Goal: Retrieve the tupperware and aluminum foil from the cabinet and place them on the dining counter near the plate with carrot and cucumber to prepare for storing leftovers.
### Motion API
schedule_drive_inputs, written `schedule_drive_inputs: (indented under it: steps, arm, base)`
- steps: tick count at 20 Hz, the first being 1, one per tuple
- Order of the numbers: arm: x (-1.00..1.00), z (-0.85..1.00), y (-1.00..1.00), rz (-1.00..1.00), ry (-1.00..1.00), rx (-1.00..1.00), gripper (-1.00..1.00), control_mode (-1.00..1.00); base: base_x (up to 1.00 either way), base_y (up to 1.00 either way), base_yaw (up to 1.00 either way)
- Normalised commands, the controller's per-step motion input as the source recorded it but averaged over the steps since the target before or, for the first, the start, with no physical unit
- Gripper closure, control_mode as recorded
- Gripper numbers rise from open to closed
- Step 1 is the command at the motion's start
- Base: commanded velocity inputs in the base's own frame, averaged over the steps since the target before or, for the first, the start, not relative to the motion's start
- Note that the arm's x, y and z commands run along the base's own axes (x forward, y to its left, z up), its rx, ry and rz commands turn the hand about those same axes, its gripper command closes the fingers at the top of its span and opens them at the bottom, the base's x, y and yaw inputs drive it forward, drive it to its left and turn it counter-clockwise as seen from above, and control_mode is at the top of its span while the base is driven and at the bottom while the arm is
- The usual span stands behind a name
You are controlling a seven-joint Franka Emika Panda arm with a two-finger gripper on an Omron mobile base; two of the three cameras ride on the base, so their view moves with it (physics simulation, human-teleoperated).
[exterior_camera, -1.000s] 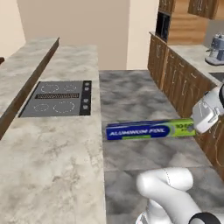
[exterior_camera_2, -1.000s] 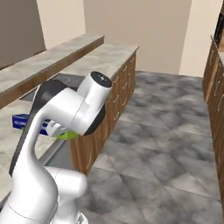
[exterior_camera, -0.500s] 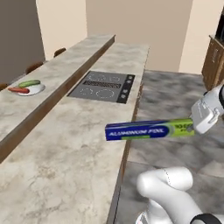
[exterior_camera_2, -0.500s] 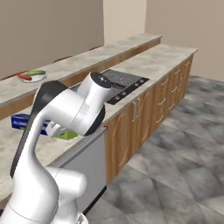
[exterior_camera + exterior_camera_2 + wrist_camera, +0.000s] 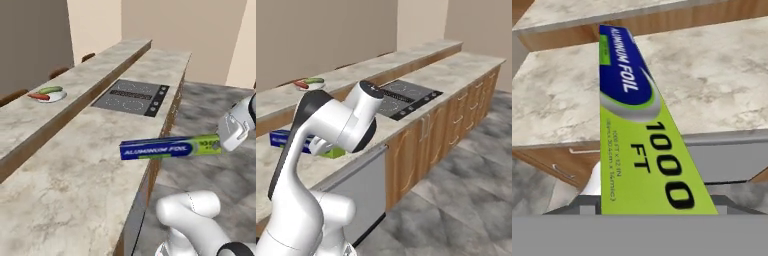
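Kitchen: inset cooktop [image 5: 131,97], marbled stone counters [image 5: 75,180], wooden cabinet fronts [image 5: 453,127].

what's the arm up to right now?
The gripper holds the aluminum foil by its lime-green end, with the box sticking out level above the edge of the lower counter, near the cooktop. The plate with carrot and cucumber sits on the raised dining counter further left. The foil hasn't been set down yet.

Aluminum foil [image 5: 170,148] above counter edge; plate [image 5: 51,96] apparently far-left on dining counter [image 5: 60,107].
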Motion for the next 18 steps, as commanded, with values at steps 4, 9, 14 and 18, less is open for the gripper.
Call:
schedule_drive_inputs:
  steps: [4, 9, 14, 18]
  arm:
    - [0.0, 0.0, 0.0, 0.0, 0.0, 0.0, 1.0, 1.0]
    - [0.0, 0.0, 0.0, 0.0, 0.0, 0.0, 1.0, 1.0]
    - [0.0, 0.0, 0.0, 0.0, 0.0, 0.0, 1.0, 1.0]
    - [0.0, 0.0, 0.0, 0.0, 0.0, 0.0, 1.0, 1.0]
  base:
    - [-0.75, -0.13, 0.76]
    - [-0.51, 0.23, 0.76]
    - [0.0, 1.0, 0.57]
    - [0.0, 1.0, 0.44]
